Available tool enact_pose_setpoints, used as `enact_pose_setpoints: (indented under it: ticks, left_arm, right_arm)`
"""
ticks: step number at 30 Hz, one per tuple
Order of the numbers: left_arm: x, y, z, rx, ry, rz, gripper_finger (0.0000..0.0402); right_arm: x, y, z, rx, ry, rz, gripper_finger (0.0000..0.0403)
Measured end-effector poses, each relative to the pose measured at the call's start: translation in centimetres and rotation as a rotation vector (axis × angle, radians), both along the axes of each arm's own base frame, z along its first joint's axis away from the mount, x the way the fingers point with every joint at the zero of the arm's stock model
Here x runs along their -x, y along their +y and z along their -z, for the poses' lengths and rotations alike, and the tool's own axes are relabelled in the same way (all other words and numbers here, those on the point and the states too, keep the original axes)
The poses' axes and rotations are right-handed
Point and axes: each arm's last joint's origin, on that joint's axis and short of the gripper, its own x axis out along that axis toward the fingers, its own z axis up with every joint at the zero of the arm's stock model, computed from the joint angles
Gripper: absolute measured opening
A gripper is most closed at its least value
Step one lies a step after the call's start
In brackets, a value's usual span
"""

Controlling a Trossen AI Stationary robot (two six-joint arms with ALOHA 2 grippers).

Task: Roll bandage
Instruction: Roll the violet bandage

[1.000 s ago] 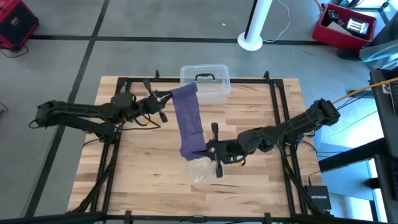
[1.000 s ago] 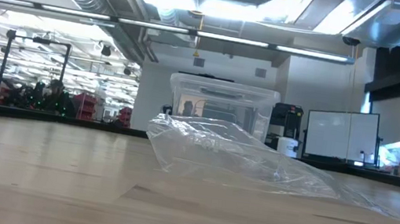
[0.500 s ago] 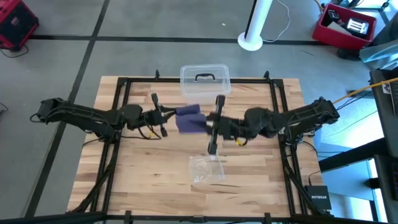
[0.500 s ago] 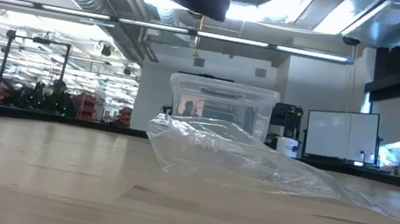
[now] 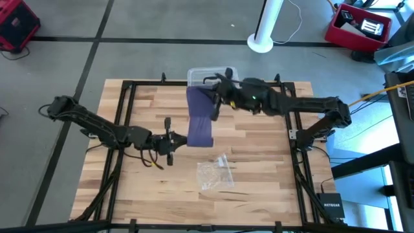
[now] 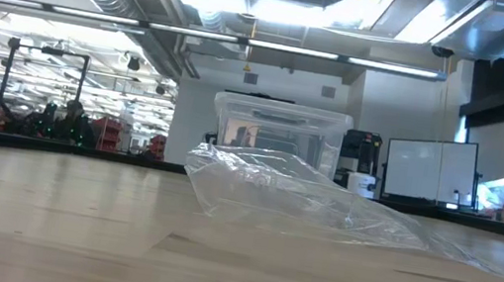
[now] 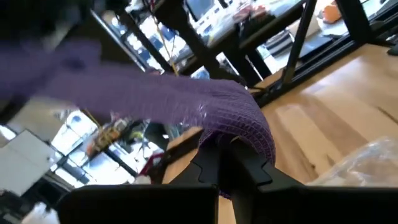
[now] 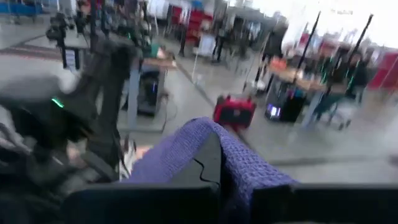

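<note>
Both arms have the bandage (image 5: 200, 120) stretched in the air above the surface, left gripper (image 5: 183, 139) and right gripper (image 5: 214, 98) each pinched on an end, probably keeping it taut for rolling.

clear box (image 5: 197, 76) half hidden behind bandage (image 5: 200, 120) and right arm.

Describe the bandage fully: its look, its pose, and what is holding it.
The bandage is a dark blue-purple strip of soft fabric with a knitted, net-like weave. It hangs stretched between both arms above the wooden table, unrolled. The right gripper is shut on its far end by the clear plastic box; the left gripper is shut on its near end, where the cloth drapes over the fingers. A clear plastic bag lies on the table close by, apart from the strip.
</note>
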Motion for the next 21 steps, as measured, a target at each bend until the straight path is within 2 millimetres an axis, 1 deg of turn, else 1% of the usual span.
enact_pose_setpoints:
  ticks: [3,5,9,11,13,15,18,21]
  left_arm:
    - [0.2,-0.6,-0.1,-0.003,-0.01,0.025,0.0003]
    - [0.3,-0.8,-0.1,-0.007,-0.011,0.024,0.0003]
    - [0.1,-0.4,0.0,0.008,-0.003,0.005,0.0002]
    - [0.0,0.0,0.0,0.044,-0.009,-0.01,0.0002]
    - [-0.1,0.3,0.0,0.083,-0.009,-0.023,0.0002]
    - [-0.4,0.4,0.4,0.129,-0.001,-0.02,0.0002]
    - [-1.0,0.4,1.4,0.205,0.043,-0.012,0.0002]
    - [-1.7,0.5,3.2,0.264,0.128,-0.047,0.0002]
  right_arm:
    - [0.1,-2.0,2.8,-0.072,0.098,0.048,0.0005]
    - [0.2,-2.9,4.9,-0.141,0.147,0.059,0.0005]
    - [0.2,-3.7,8.1,-0.245,0.212,0.032,0.001]
    - [0.2,-3.9,9.6,-0.281,0.254,0.042,0.0029]
    - [0.0,-3.9,10.9,-0.314,0.283,0.05,0.0062]
    - [-0.1,-3.9,12.0,-0.335,0.316,0.059,0.0106]
    - [0.0,-3.8,12.7,-0.354,0.348,0.049,0.0179]
    - [0.1,-3.7,12.9,-0.393,0.366,0.05,0.0248]
